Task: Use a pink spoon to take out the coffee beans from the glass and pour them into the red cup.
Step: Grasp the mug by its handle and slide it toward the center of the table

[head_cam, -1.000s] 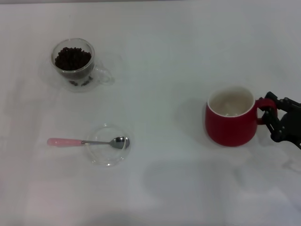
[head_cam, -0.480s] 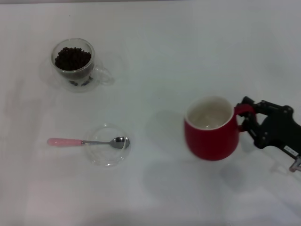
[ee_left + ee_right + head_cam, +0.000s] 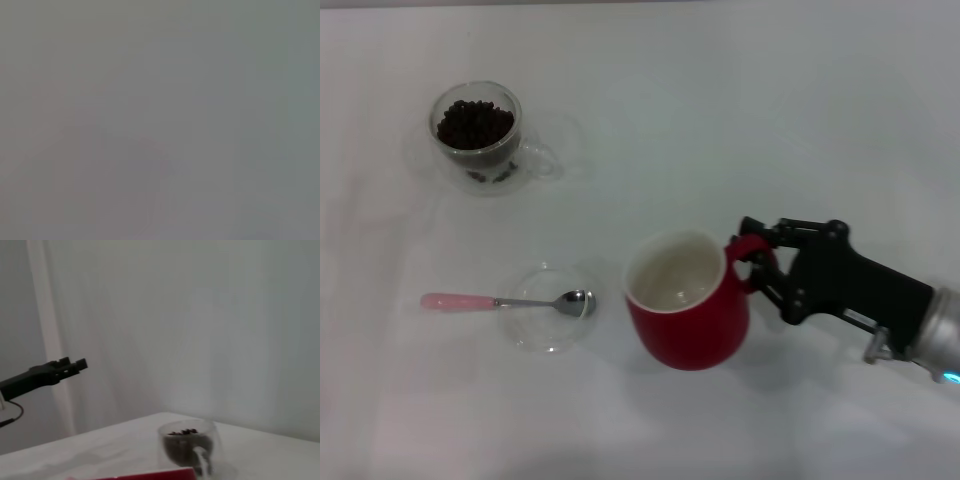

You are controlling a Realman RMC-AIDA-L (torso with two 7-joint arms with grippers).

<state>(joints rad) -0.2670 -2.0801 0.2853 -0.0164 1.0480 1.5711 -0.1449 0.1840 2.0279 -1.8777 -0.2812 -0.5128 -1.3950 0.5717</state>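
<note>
My right gripper point(image 3: 754, 266) is shut on the loop handle of the red cup point(image 3: 685, 302), which sits mid-table with its cream inside empty and leans a little. Whether it touches the table I cannot tell. In the right wrist view only the red cup's rim point(image 3: 150, 474) shows. The glass point(image 3: 476, 135), at the far left, holds a heap of coffee beans point(image 3: 474, 123); the same glass point(image 3: 190, 446) appears in the right wrist view. Left of the cup, the pink spoon point(image 3: 457, 301) lies with its metal bowl resting in a flat clear dish point(image 3: 546, 320). A dark arm tip, apparently my left gripper point(image 3: 67, 366), hangs far off.
The white table point(image 3: 740, 120) stretches bare behind and in front of the cup. The clear dish lies close to the cup's left side. The left wrist view is a uniform grey with nothing to make out.
My right gripper has carried the red cup leftward and nearer, from the right edge to mid-table beside the clear dish. Spoon, dish and glass have not moved.
</note>
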